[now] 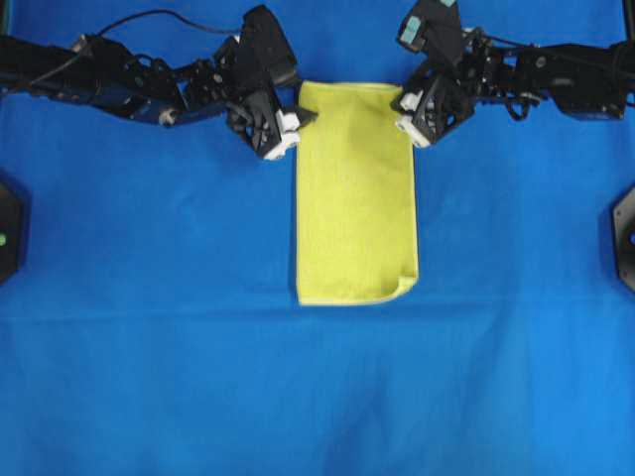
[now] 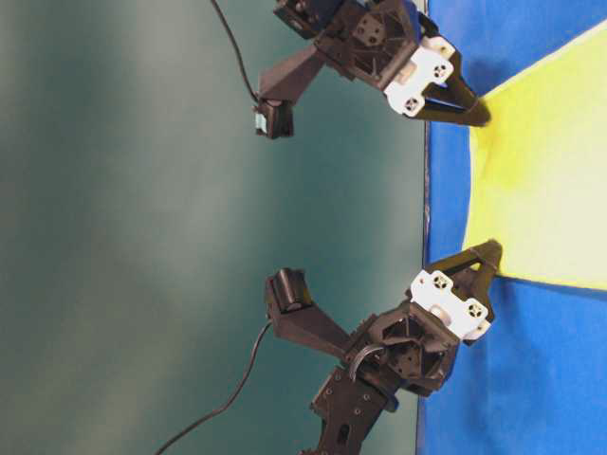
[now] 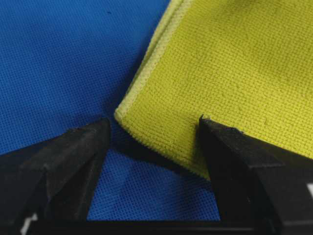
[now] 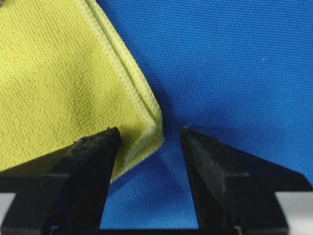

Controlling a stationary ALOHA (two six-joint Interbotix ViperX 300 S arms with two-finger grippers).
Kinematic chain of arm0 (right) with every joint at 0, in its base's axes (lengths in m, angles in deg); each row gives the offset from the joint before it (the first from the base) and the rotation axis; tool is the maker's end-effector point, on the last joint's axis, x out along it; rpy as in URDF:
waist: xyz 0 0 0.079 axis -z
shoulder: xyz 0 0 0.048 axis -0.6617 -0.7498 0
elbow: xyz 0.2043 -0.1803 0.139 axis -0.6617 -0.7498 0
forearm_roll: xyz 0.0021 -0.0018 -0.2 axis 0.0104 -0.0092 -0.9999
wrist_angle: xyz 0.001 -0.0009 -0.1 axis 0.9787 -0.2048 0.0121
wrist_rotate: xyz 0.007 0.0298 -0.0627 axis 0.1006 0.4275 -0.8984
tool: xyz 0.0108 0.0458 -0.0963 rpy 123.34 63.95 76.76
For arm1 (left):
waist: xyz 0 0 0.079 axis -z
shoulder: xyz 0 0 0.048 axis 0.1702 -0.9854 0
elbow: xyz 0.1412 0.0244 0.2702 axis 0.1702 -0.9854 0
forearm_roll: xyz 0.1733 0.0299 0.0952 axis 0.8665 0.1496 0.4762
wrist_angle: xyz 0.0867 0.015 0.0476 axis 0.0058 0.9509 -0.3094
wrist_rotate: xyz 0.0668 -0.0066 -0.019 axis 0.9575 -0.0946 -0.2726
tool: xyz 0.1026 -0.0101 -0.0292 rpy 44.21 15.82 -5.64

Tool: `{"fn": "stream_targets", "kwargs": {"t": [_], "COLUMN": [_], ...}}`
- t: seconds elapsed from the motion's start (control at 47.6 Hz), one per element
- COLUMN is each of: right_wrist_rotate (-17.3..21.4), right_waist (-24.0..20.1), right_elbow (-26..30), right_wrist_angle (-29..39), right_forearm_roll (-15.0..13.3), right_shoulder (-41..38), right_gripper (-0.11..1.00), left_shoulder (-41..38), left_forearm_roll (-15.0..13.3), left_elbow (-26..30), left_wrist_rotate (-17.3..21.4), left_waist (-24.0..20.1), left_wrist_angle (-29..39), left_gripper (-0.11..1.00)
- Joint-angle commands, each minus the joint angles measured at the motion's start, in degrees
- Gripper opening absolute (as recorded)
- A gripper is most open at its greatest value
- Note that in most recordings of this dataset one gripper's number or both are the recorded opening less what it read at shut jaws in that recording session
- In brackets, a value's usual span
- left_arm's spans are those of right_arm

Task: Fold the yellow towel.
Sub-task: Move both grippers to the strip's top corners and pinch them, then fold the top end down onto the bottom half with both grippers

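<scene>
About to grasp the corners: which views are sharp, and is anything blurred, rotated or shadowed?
Both wrist views are sharp on the yellow towel; its corners sit between dark fingers. The overhead view is soft. The table-level view is turned sideways, with small shadows under the grippers.

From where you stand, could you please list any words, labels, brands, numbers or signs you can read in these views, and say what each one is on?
None: no readable text in any view.
yellow towel: plain, no tag or print showing.
blue table cover: plain.
left gripper and right gripper: white blocks with screw holes only, no lettering.
Pale teal patch on the right arm's camera housing: too small and blurred to tell if it carries text.
</scene>
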Motion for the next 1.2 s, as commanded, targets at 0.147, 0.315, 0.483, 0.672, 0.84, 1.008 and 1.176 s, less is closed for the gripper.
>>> {"fn": "stream_targets", "kwargs": {"t": [0.147, 0.315, 0.483, 0.672, 0.84, 1.008, 1.176], "right_wrist_rotate": [-0.09, -0.18, -0.09, 0.18, 0.44, 0.44, 0.35], "right_waist": [0.70, 0.70, 0.70, 0.70, 0.70, 0.70, 0.70], "right_elbow": [0.97, 0.09, 0.00, 0.35, -0.18, -0.35, -0.35], "right_wrist_angle": [-0.44, -0.44, -0.44, -0.09, 1.23, 3.69, 4.39], "right_forearm_roll": [-0.35, -1.05, -0.97, -0.88, -0.88, -0.88, -0.88], "right_shoulder": [-0.35, -0.26, -0.35, 0.09, 3.96, 7.73, 8.53], "right_gripper": [0.49, 0.09, 0.05, 0.05, 0.05, 0.05, 0.05], "left_shoulder": [0.79, 0.79, 0.79, 1.32, 4.39, 7.03, 7.21], "left_forearm_roll": [0.00, 0.09, 0.00, 0.00, 0.00, 0.09, 0.00], "left_elbow": [0.62, 0.62, 0.44, 0.35, 0.35, 0.35, 0.62], "left_wrist_rotate": [0.53, 0.79, 0.79, 0.70, 0.97, 4.04, 6.06], "left_waist": [-0.62, -0.62, -0.44, 0.09, 0.09, -0.09, -0.26], "left_wrist_angle": [0.00, 0.44, 1.58, 1.67, 2.90, 3.87, 4.13], "left_gripper": [0.49, 0.22, 0.05, 0.05, 0.05, 0.05, 0.05]}}
